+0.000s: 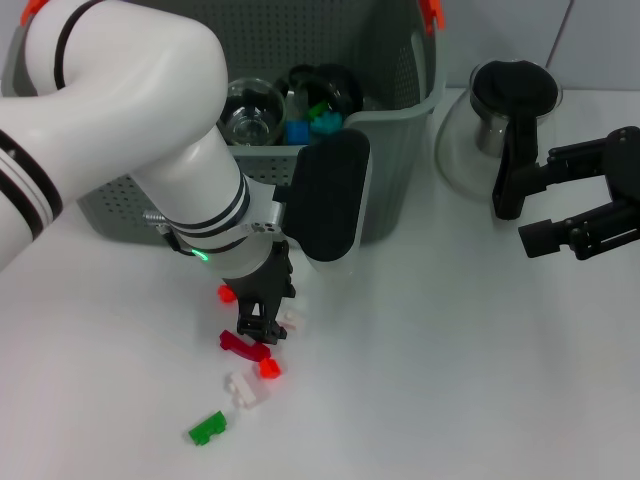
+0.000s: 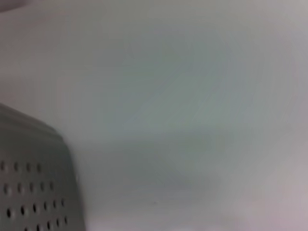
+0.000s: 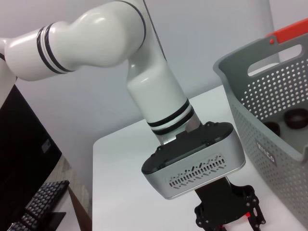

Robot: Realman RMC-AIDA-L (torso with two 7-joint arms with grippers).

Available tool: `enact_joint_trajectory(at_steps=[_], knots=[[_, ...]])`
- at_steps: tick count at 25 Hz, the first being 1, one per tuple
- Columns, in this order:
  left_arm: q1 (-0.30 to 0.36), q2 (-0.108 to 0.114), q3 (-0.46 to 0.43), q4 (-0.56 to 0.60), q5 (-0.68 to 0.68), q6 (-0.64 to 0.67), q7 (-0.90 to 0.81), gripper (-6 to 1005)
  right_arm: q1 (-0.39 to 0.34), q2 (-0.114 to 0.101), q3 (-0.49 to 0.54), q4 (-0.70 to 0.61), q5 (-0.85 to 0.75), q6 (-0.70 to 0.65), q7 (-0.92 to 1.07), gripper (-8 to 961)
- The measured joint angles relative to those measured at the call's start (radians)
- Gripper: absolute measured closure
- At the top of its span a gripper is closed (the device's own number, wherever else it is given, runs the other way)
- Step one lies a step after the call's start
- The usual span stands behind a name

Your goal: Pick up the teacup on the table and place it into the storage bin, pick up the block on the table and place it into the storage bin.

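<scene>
We are working our left hand [image 1: 262,322] down among a scatter of small blocks on the white bench [image 1: 450,400], just near of the storage bin [image 1: 400,130]. Its dark fingers are sitting right at the dark red block [image 1: 243,345], with a red block [image 1: 227,294] to its left, a white block [image 1: 292,320] to its right and another red block [image 1: 269,368] just near of it. The fingers are partly parted, not yet pinching.

The bin is standing far of this cluster and is already holding glass cups [image 1: 250,108] plus blue and green pieces [image 1: 310,124]. We are keeping our right hand [image 1: 575,215] parked well off to the right with its fingers spread and nothing in them, just beside the glass pot [image 1: 495,120].

The crowding is what is worrying us. The blocks are lying so close together that closing could be catching two at once, or nudging a neighbour away across the bench. The dark red piece is long and low, so a grip near one end could be letting it pivot and drop during the lift. The bin's near wall is standing just beside our forearm, so rising too shallowly could be clipping its rim. A second white block [image 1: 243,386] and a green block [image 1: 207,429] are waiting nearer still.
</scene>
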Motion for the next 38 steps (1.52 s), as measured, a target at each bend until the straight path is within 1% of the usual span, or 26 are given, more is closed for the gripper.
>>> enact_joint_trajectory(at_steps=[13, 35, 38], knots=[[-0.010, -0.001, 0.000, 0.038, -0.002, -0.029, 0.000, 518, -0.001, 0.002, 0.000, 0.002, 0.000, 0.000, 0.000, 29], [-0.015, -0.001, 0.000, 0.057, -0.003, -0.054, 0.000, 521, -0.001, 0.000, 0.009, 0.008, -0.001, 0.006, -0.007, 29], [-0.017, -0.001, 0.000, 0.062, -0.003, -0.055, 0.000, 538, -0.002, 0.000, 0.016, 0.008, -0.003, 0.006, -0.011, 28]])
